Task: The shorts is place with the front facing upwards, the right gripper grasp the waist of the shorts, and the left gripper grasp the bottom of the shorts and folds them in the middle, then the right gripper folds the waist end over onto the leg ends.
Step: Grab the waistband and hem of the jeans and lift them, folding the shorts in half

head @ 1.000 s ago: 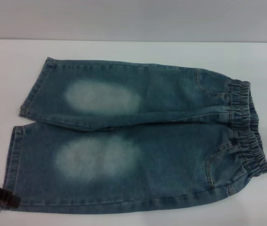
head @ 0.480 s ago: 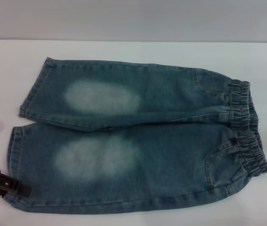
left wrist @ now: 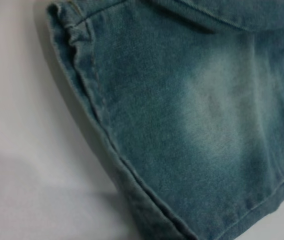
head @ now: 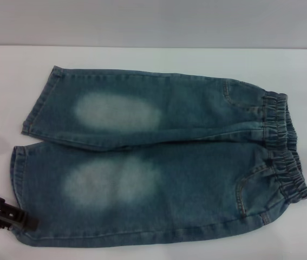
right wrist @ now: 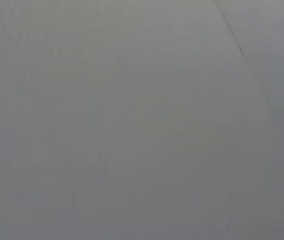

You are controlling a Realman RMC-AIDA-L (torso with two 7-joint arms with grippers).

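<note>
A broad white table point(head: 153, 59) fills the head view, meeting a pale grey wall along its far edge. On it lie the shorts point(head: 158, 157), long blue-green denim with a pale faded oval patch on each leg, spread flat with the front upward; the legs run toward the robot's left and the gathered elastic waistband point(head: 283, 146) lies at the robot's right. The far leg rests slightly apart from the near leg at the hems and overlaps it toward the crotch. The bottom of the shorts point(head: 20, 179), two straight stitched leg hems, faces the left edge of the table. The left gripper point(head: 12, 218), black slim two-finger jaws, sits at the near corner of the near leg's hem, its tips at or touching the denim; whether the jaws are parted or clamped cannot be told. The left wrist view shows the same hem point(left wrist: 106, 145) close up, lying on the white surface with a fold of denim along its edge. The right wrist view shows only a plain grey surface; the right gripper appears in no view.
</note>
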